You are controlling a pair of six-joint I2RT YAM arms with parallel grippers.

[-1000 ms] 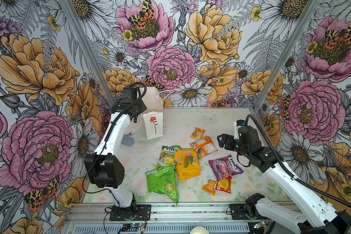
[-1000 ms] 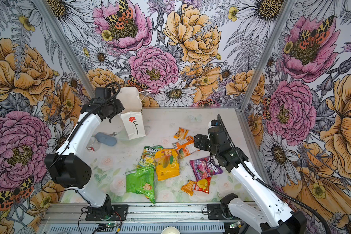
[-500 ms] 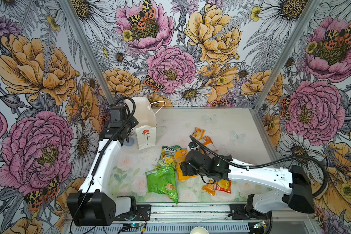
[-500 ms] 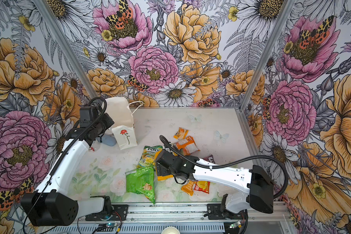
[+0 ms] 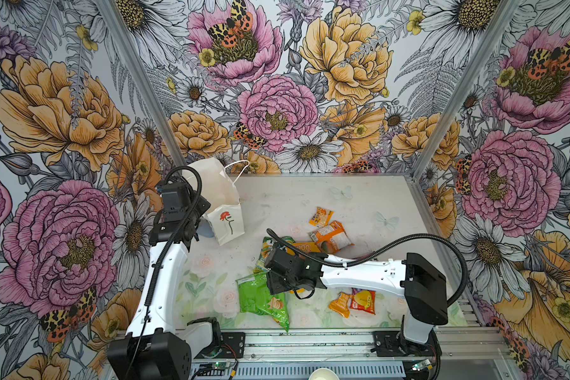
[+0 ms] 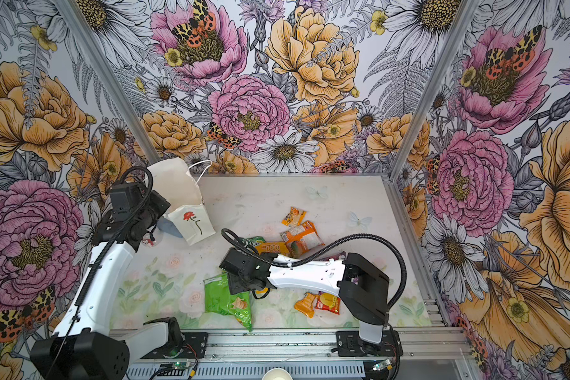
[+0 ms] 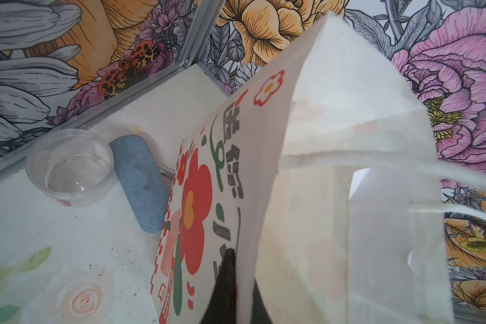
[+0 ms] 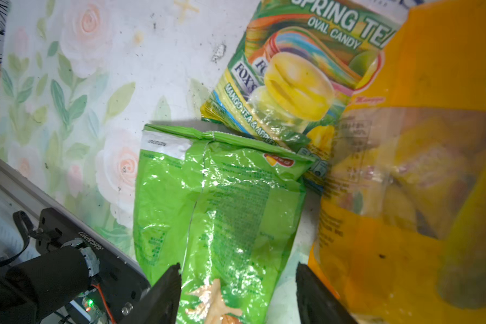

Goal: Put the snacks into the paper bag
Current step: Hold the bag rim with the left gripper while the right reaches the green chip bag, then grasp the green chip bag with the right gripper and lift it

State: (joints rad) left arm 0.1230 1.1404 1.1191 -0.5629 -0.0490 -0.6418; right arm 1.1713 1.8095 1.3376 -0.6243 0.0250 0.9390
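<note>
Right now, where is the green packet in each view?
In a top view: green packet, front centre.
In a top view: front centre again.
Left wrist: not in it.
Right wrist: fills the middle.
Landmark: candy packet at its sealed end.

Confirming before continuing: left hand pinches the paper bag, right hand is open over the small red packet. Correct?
No: the right wrist view shows the right hand open over the large green packet. The left hand does pinch the paper bag.
</note>
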